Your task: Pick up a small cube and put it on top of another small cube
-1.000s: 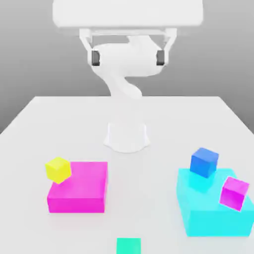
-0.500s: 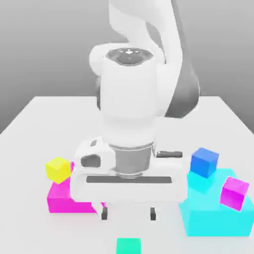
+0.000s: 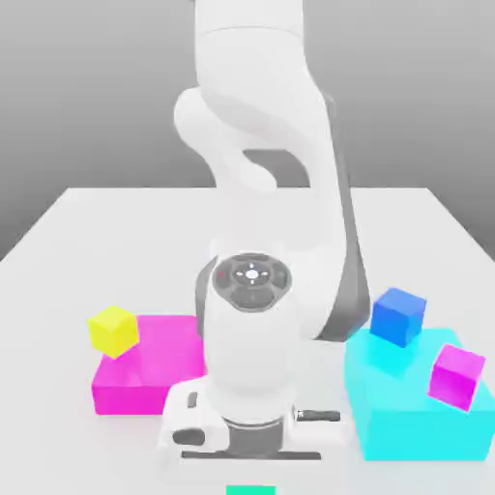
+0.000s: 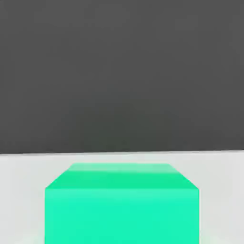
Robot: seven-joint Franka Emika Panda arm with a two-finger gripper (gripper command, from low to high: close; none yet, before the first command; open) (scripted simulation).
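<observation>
1. Exterior view: the white Panda arm (image 3: 261,145) bends forward and down over the near edge of the white table (image 3: 58,242), its wrist and hand body low at the front of the scene.
2. The gripper sits at the bottom of this view, under the hand's white housing, and whether it is wide or narrow cannot be told from either picture.
3. A green cube (image 3: 250,489) lies on the table directly beneath the hand, with a thin strip of its top showing at the lower edge.
4. In the hand view the green cube (image 4: 122,205) sits close to the camera, resting flat on the pale table (image 4: 19,167) with a dark background behind it; its top face and one side face are visible.
5. Toward the exterior view's left, a large magenta block (image 3: 155,372) rests on the table, and a small yellow cube (image 3: 113,331) sits tilted on its far left corner.
6. Toward the exterior view's right, a large cyan block (image 3: 406,416) carries two small cubes: a blue cube (image 3: 397,316) on its far edge and a magenta cube (image 3: 456,376) on its right side, both tilted.
7. The green cube lies between the two large blocks, nearer the front edge, and apart from all other cubes.
</observation>
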